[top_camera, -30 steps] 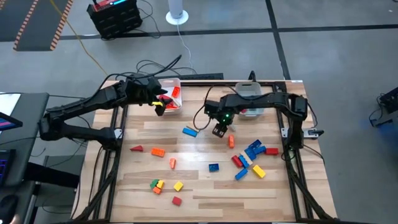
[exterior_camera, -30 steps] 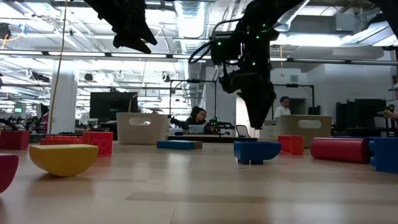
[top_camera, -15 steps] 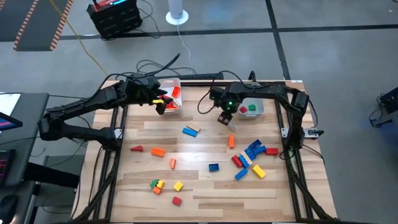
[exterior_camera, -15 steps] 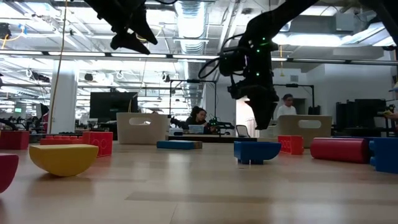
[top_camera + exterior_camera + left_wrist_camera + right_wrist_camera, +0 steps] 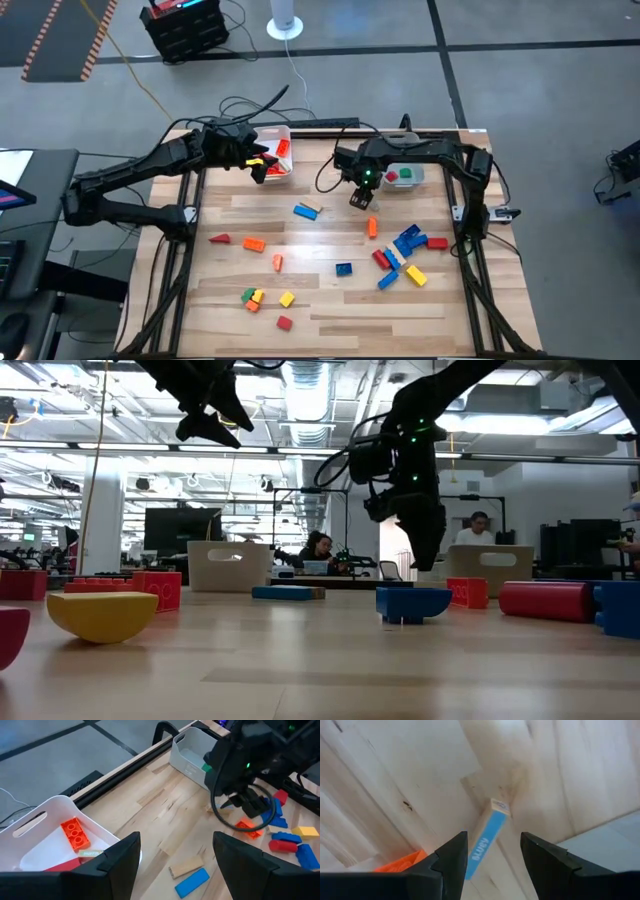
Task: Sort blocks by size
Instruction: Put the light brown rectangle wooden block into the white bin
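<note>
Pale wooden table [image 5: 330, 300] strewn with blocks [image 5: 398, 252], grey floor around

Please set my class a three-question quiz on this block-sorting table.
1. True or false: the left claw is gripping a block.
2. The studded brick lying in the white bin is: A blue, B orange, C green.
3. Which claw hangs nearer the cluster of blue blocks: the left one or the right claw?

Key: 1 false, it is open and empty; 2 B; 3 the right.
</note>
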